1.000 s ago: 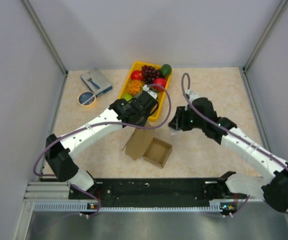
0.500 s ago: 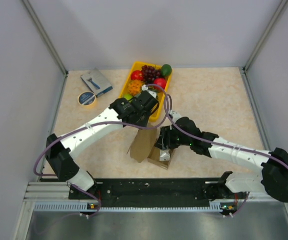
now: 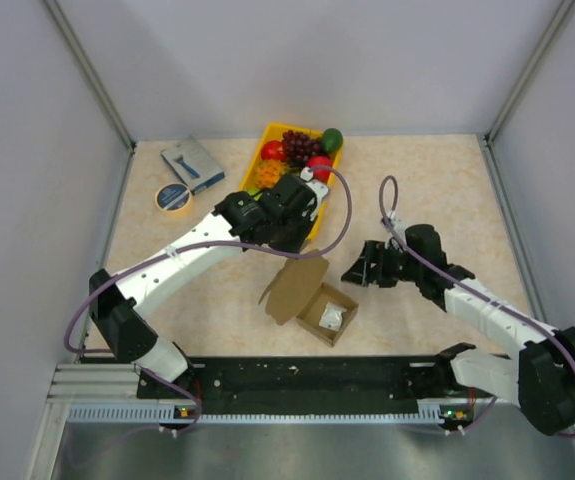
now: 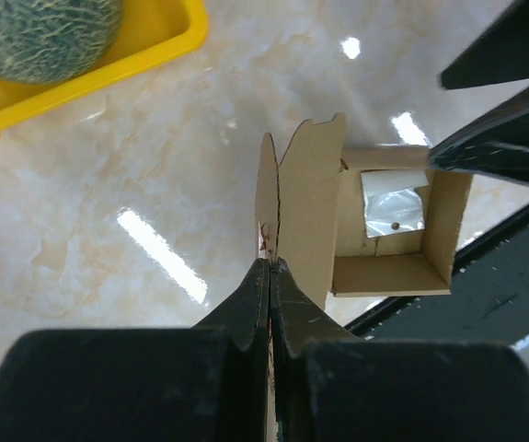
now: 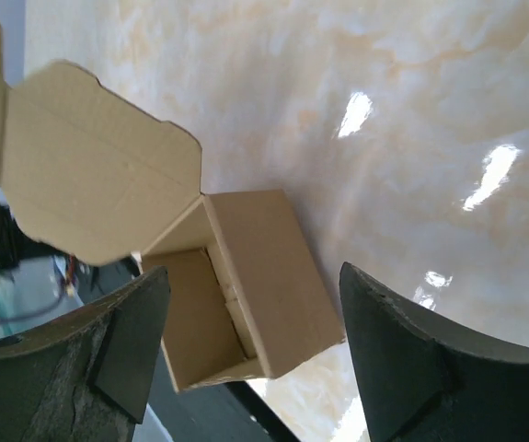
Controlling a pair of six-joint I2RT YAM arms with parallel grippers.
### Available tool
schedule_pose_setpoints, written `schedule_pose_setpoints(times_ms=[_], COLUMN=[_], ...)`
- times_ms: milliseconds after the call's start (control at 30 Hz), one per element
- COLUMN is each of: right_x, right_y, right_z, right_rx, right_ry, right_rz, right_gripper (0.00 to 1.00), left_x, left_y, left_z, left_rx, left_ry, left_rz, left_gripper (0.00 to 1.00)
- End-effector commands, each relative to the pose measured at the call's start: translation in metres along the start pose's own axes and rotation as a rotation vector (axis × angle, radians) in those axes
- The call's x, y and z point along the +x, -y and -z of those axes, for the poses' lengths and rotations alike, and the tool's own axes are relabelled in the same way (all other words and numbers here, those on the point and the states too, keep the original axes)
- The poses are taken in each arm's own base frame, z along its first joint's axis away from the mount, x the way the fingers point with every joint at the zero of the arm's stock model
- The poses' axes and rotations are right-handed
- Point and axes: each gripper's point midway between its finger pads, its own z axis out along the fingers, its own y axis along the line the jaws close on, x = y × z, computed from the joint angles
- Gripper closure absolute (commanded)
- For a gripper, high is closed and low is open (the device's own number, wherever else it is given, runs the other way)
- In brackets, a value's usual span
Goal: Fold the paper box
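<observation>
The paper box (image 3: 339, 300) is a small brown cardboard box standing open on the table near the front rail. Its lid (image 3: 292, 288) is raised on the left side. Inside lies a white packet (image 3: 331, 316), also visible in the left wrist view (image 4: 393, 203). My left gripper (image 3: 302, 256) is shut on the lid's upper edge; in its own view (image 4: 270, 262) the fingers pinch the cardboard flap (image 4: 305, 207). My right gripper (image 3: 359, 268) hovers just right of the box, open and holding nothing. In its view (image 5: 253, 276) the box (image 5: 273, 276) sits between the spread fingers, below them.
A yellow tray (image 3: 254, 160) of fruit stands at the back, just behind my left wrist. A roll of tape (image 3: 174, 197) and a blue-grey packet (image 3: 193, 163) lie at the back left. The black rail (image 3: 307, 375) runs close in front of the box.
My right gripper has pulled back from over the box to the right and opened. The white packet now lies in the box. The left gripper keeps its hold on the lid.
</observation>
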Motion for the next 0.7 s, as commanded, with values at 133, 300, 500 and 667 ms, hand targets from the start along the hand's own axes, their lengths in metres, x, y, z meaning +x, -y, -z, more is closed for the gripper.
schedule_pose_setpoints(times_ms=[133,300,500,667], right_x=[-0.025,-0.028,-0.04,-0.038], right_y=[-0.056,-0.057,-0.082,-0.089], right_z=[-0.009,-0.016,-0.02,-0.019], right_rx=[-0.369,-0.424,-0.542,-0.552], right_ry=[0.036,0.05,0.029,0.027], right_rz=[0.38,0.53,0.593,0.622], right_gripper=[0.27,0.27,0.33,0.48], left_x=[-0.033,-0.031,-0.035,-0.04], left_y=[0.039,0.039,0.038,0.039], left_z=[0.037,0.036,0.04,0.041], left_rx=[0.267,0.272,0.275,0.275], left_ry=[0.165,0.164,0.182,0.195], left_rz=[-0.184,-0.246,-0.289,-0.295], left_gripper=[0.97,0.97,0.96,0.94])
